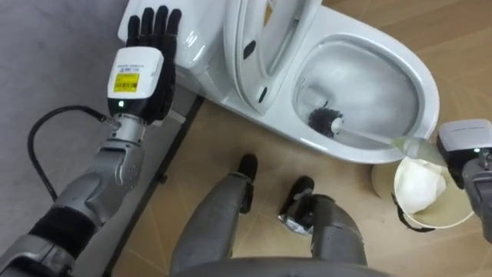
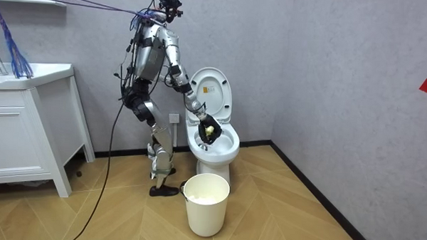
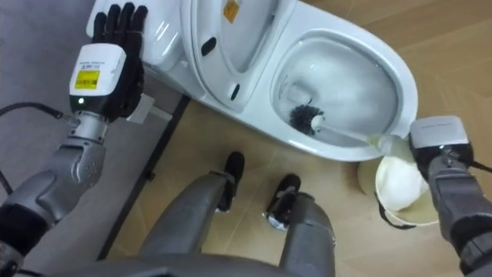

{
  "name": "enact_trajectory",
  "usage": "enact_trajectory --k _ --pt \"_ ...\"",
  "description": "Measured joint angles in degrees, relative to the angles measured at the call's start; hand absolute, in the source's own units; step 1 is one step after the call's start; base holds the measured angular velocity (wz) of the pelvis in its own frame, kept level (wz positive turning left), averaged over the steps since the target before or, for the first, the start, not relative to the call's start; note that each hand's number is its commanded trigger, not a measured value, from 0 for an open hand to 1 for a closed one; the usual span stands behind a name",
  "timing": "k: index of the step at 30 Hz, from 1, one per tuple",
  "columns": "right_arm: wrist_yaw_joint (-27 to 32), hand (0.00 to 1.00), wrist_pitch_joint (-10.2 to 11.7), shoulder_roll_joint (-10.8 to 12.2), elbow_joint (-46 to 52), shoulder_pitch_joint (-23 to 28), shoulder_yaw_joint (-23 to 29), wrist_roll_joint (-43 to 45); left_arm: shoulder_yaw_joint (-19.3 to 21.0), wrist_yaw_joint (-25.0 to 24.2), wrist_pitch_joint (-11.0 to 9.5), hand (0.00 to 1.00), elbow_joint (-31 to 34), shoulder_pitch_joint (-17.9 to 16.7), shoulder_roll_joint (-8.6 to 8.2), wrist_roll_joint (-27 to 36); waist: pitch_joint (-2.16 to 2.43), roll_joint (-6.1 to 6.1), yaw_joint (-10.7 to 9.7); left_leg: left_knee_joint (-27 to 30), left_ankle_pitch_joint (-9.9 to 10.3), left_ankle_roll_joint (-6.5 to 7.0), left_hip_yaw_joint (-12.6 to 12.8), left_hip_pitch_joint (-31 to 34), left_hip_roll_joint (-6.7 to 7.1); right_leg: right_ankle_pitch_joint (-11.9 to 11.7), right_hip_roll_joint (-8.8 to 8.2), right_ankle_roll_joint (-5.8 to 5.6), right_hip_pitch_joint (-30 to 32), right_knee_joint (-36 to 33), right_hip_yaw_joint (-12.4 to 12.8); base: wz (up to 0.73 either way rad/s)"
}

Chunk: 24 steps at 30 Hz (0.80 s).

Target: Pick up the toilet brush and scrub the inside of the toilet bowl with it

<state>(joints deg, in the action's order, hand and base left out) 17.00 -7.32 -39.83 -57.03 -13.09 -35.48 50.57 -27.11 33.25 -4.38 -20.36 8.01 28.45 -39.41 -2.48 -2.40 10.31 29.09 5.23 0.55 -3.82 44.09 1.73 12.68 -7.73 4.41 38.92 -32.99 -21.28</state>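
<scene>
The white toilet (image 1: 425, 83) stands with its seat and lid (image 1: 260, 54) raised. A toilet brush has its black bristle head (image 1: 327, 120) down inside the bowl, and its clear handle (image 1: 377, 137) runs right to a pale yellow grip. My right hand (image 1: 464, 143) is shut on that grip at the bowl's right rim; in the room view my right hand (image 2: 207, 129) sits over the bowl. My left hand (image 1: 151, 48) is open, its fingers straight, on top of the tank (image 1: 201, 54). I stand bent a little at the toilet's side.
A white waste bin (image 1: 440, 221) stands on the wood floor just below my right hand; in the room view the bin (image 2: 205, 204) is in front of the toilet. A white cabinet (image 2: 21, 127) stands at the room view's left. A grey wall lies behind the toilet.
</scene>
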Motion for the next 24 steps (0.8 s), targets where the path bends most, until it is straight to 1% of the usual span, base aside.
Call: enact_trajectory --k 2,3,5,6,7,8,9,10,11,12,13,14,15,18,19,22,24 --pt "0.7 1.0 0.5 0.0 -2.8 -3.2 -1.5 -2.9 -0.1 0.8 -0.9 0.0 0.0 1.4 -0.02 1.3 -0.47 -0.8 0.4 1.7 0.1 -0.06 -0.1 2.2 -0.02 0.2 -0.52 0.29 1.8 -1.5 -0.8 0.0" --pt "0.8 1.0 0.6 0.0 -3.0 -4.5 -1.6 -3.4 -0.2 0.9 -1.1 0.0 0.0 1.9 -0.02 1.4 -0.68 -0.88 0.6 2.0 0.1 -0.07 0.0 2.6 -0.03 0.2 -0.61 0.35 2.3 -1.9 -0.8 0.0" --pt "0.4 1.0 1.5 0.1 -4.4 -8.4 -2.2 -6.4 -0.6 1.4 -1.6 0.0 -0.1 3.9 -0.01 1.7 -0.9 -0.76 1.3 2.6 -0.2 0.17 0.6 4.9 0.12 0.5 -1.64 0.62 5.0 -4.0 -0.7 0.07" --pt "0.1 1.0 1.8 0.1 -5.1 -9.7 -2.6 -7.7 -0.6 1.5 -1.8 0.0 0.0 4.4 -0.01 1.7 -0.94 -0.73 1.5 2.7 -0.3 0.24 0.9 5.5 0.06 0.6 -1.84 0.69 5.8 -4.5 -0.7 0.09" --pt "-0.7 1.0 2.3 0.2 -6.3 -12.8 -3.8 -10.8 -0.9 1.7 -2.1 0.0 -0.1 5.7 0.01 1.7 -1.07 -0.6 2.0 2.9 -0.8 0.23 1.4 6.8 -0.02 0.5 -2.07 0.9 7.5 -5.4 -0.4 0.03" --pt "-1.3 1.0 2.6 0.5 -8.2 -15.6 -4.6 -14.1 -1.4 2.1 -2.2 0.0 -0.3 7.1 0.0 1.7 -1.33 -0.26 2.8 3.0 -1.4 -0.09 1.7 7.8 0.16 0.5 -2.23 1.0 9.0 -6.3 0.3 0.04" --pt "-1.6 1.0 2.4 0.8 -9.0 -16.8 -4.7 -15.1 -1.5 2.2 -2.2 0.0 -0.3 7.6 0.02 1.7 -1.32 -0.27 2.9 3.2 -1.5 -0.11 1.7 8.5 0.19 0.5 -2.29 1.04 9.6 -6.7 0.4 0.1" --pt "-2.2 1.0 2.1 1.4 -10.2 -18.8 -4.6 -16.2 -1.4 2.4 -2.4 0.0 -0.3 8.3 0.16 1.6 -1.42 -0.11 2.9 3.8 -1.5 -0.15 1.7 9.4 0.18 0.6 -2.34 1.3 10.6 -7.6 0.6 0.09" --pt "-2.8 1.0 2.0 2.0 -11.2 -20.5 -4.6 -17.1 -1.2 2.9 -2.4 0.0 -0.3 8.8 0.26 1.6 -1.88 0.61 2.9 4.2 -1.5 -0.16 1.8 10.0 0.22 0.8 -2.53 1.59 11.4 -8.5 0.7 0.06" --pt "-2.9 1.0 2.0 2.3 -11.6 -21.2 -4.5 -17.3 -1.1 3.4 -2.4 0.0 -0.3 9.0 0.31 1.5 -2.15 1.05 2.9 4.3 -1.5 -0.17 2.0 10.2 0.26 0.9 -2.77 1.75 11.8 -8.9 0.8 0.0" --pt "-3.0 1.0 2.3 2.4 -12.2 -22.2 -4.0 -17.3 -1.0 4.0 -2.3 0.0 -0.5 9.7 0.37 1.5 -2.41 1.52 2.6 4.3 -1.6 -0.22 1.9 10.6 0.59 1.0 -3.08 1.85 12.5 -9.4 0.7 0.08" --pt "-3.1 1.0 2.4 2.4 -13.0 -23.0 -3.6 -17.4 -1.0 4.3 -2.3 0.0 -0.9 10.4 0.49 1.1 -2.5 1.76 2.5 4.6 -1.7 -0.36 1.9 11.2 0.91 1.2 -3.27 1.8 13.1 -10.0 0.8 0.08" --pt "-3.1 1.0 2.4 2.4 -13.3 -23.6 -3.6 -17.7 -1.0 4.4 -2.3 0.0 -1.0 10.7 0.56 1.1 -2.54 1.84 2.5 4.7 -1.7 -0.41 1.9 11.5 0.91 1.2 -3.28 1.84 13.3 -10.1 0.8 0.04" --pt "-3.2 1.0 2.7 2.6 -14.1 -25.5 -3.6 -18.1 -0.6 4.7 -1.8 0.0 -1.0 11.3 0.68 1.1 -2.53 2.05 2.0 5.8 -1.8 -0.51 2.0 12.9 1.06 1.3 -3.85 2.34 14.9 -11.4 0.8 0.0" --pt "-3.4 1.0 2.8 2.6 -14.2 -26.1 -3.6 -18.1 -0.4 4.9 -1.6 0.0 -1.0 11.4 0.7 1.1 -2.53 2.11 1.5 6.2 -1.8 -0.5 2.0 13.4 1.09 1.5 -4.31 2.64 15.4 -12.2 0.6 0.05" --pt "-3.4 1.0 2.9 2.7 -14.1 -26.3 -3.6 -18.1 -0.4 5.0 -1.0 0.0 -1.0 11.8 0.7 1.1 -2.53 2.27 0.9 6.3 -1.8 -0.51 2.4 13.9 1.19 1.5 -4.87 2.61 16.1 -12.7 0.7 0.05" --pt "-3.4 1.0 3.0 2.9 -14.1 -26.3 -3.5 -16.9 -0.4 5.0 -0.8 0.0 -1.1 11.8 0.7 1.0 -2.49 2.25 0.8 6.6 -1.8 -0.5 2.8 13.8 1.07 1.3 -4.86 2.46 16.1 -12.7 0.8 -0.07"
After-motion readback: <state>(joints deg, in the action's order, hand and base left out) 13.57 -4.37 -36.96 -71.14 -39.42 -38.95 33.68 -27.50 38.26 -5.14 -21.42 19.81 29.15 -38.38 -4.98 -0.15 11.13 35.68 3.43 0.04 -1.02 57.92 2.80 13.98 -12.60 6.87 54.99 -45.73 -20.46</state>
